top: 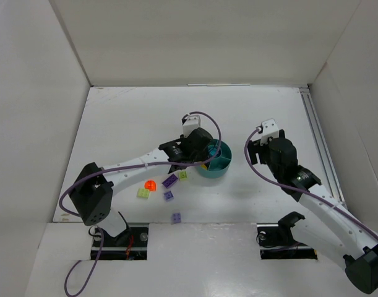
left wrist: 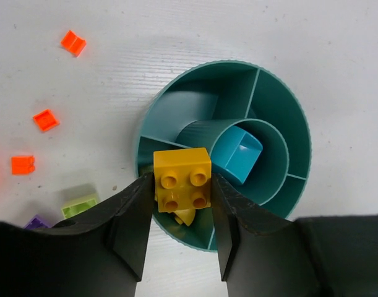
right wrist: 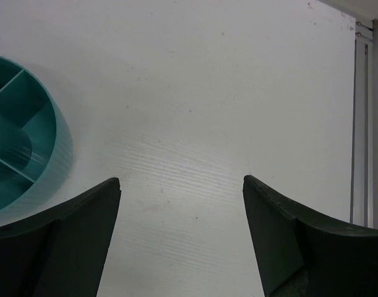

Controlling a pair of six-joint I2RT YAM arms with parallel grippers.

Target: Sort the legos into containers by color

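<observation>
My left gripper [left wrist: 182, 182] is opening to let go of a yellow brick [left wrist: 182, 179] over a near wedge of the round teal dish [left wrist: 287, 117], above another yellow piece [left wrist: 187, 215] lying in that wedge. A teal brick [left wrist: 237, 153] lies in the centre cup. Orange bricks [left wrist: 73, 43] [left wrist: 45, 119] [left wrist: 22, 164], a lime green one [left wrist: 80, 204] and a purple one [left wrist: 35, 221] lie on the table left of the dish. My right gripper [right wrist: 181, 182] is open and empty over bare table right of the dish [right wrist: 49, 133]. In the top view the left gripper [top: 198, 151] partly hides the dish [top: 221, 167].
In the top view loose bricks lie near the left arm: orange [top: 150, 185], lime green [top: 143, 193] [top: 183, 175], purple [top: 170, 180] [top: 169, 195] [top: 176, 217]. White walls close in the table. A metal rail [right wrist: 360, 117] runs along the right edge.
</observation>
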